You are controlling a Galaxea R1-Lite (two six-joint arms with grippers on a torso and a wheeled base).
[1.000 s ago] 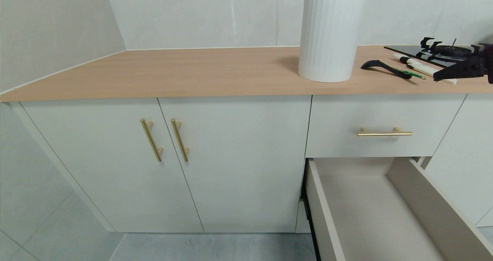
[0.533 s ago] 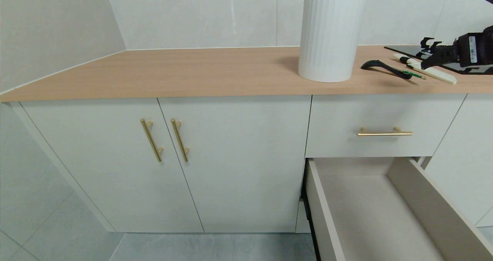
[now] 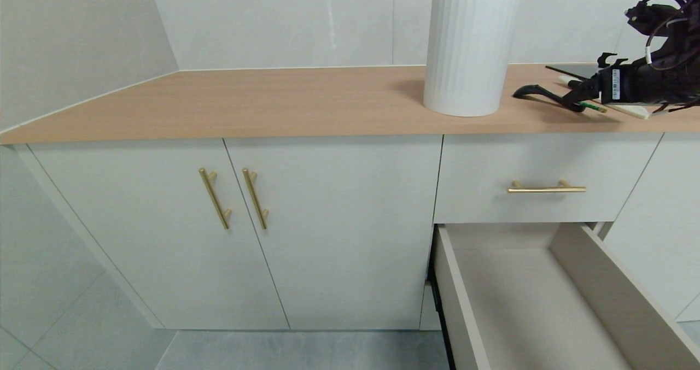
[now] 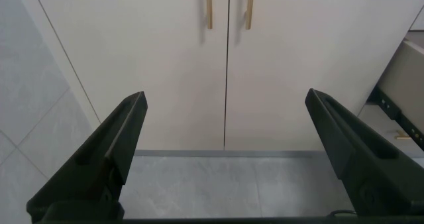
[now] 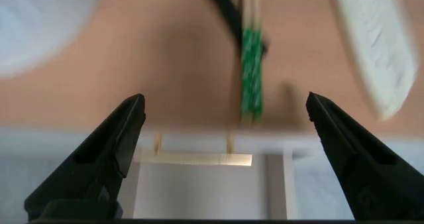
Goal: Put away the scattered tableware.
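The lower drawer [image 3: 454,299] was pulled out with nothing in it, so as far as I could tell no piece had been put away yet. The left hand [image 4: 225,99] hung low in front of the cupboard doors [image 4: 227,52], fingers spread, holding nothing. Up on the table [image 3: 273,102] the tableware all lay near the front edge: a black ladle [image 3: 538,93], green-banded chopsticks [image 5: 250,85] and a white utensil [image 5: 371,45] just beside them. The right hand [image 5: 225,103] hovered just above the chopsticks, fingers spread wide and gripping nothing. My read: drawer-opening part done, first pick not yet made, every piece left to go. A tall white ribbed canister [image 3: 467,47] stood near the ladle, with a hob [image 3: 566,71] further back.
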